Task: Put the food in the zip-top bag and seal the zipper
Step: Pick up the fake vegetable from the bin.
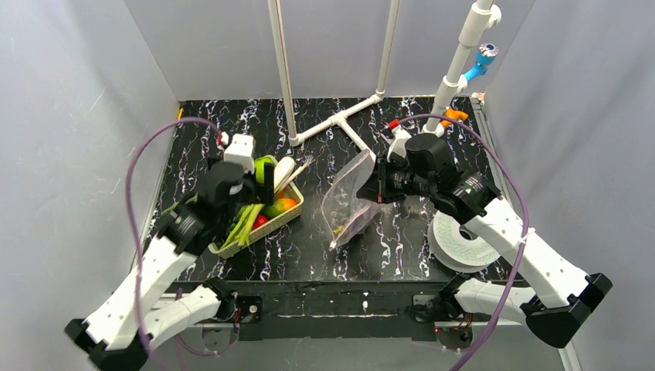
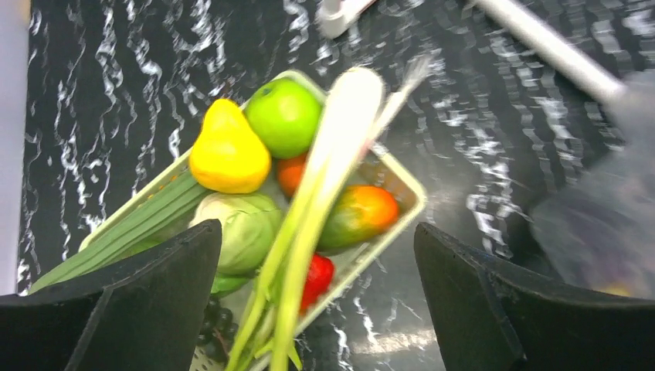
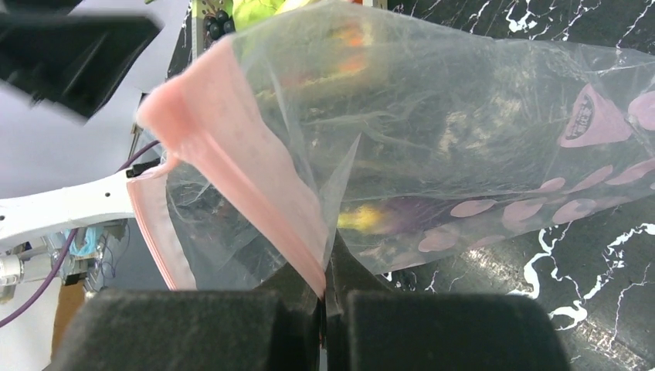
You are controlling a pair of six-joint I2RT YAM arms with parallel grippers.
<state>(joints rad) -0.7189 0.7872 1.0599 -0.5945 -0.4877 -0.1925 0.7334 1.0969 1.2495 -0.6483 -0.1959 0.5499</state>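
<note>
Closest to the lens, the left gripper [image 2: 315, 232] showed its two black pads [image 2: 147, 301] spread wide with nothing between them, hanging over the woven basket [image 2: 409, 193]. Just beyond lay the food: a leek [image 2: 340, 147] slanting from six toward one o'clock across the heap, a yellow pear [image 2: 226, 151] at ten o'clock of it, and a green apple [image 2: 283, 116] touching the pear's far side. An orange-green piece [image 2: 359, 216] sat against the rim at three o'clock, and dark grapes [image 2: 216, 321] were half hidden low down. I judged the step in hand to be fetching the next piece. The pear looked the best choice, since it sat on top and apart from the leek. I meant to drop straight down and close across its narrow neck without snagging the long stalk. Farther off, at three o'clock of the basket and apart from it, the zip-top bag [image 1: 349, 202] stood propped up with its low corner on the table. The right gripper [image 3: 324, 297] was clenched on the pinkish zipper [image 3: 232, 147], whose two lips seemed parted. Something yellow and purple [image 3: 371, 219] lay low inside the bag, though I could not tell what. I reckoned the mouth had to face nine o'clock and gape for a clean drop. Farthest away, at twelve o'clock, the white pipe frame [image 1: 340, 120] stood well apart from the carry path.
</note>
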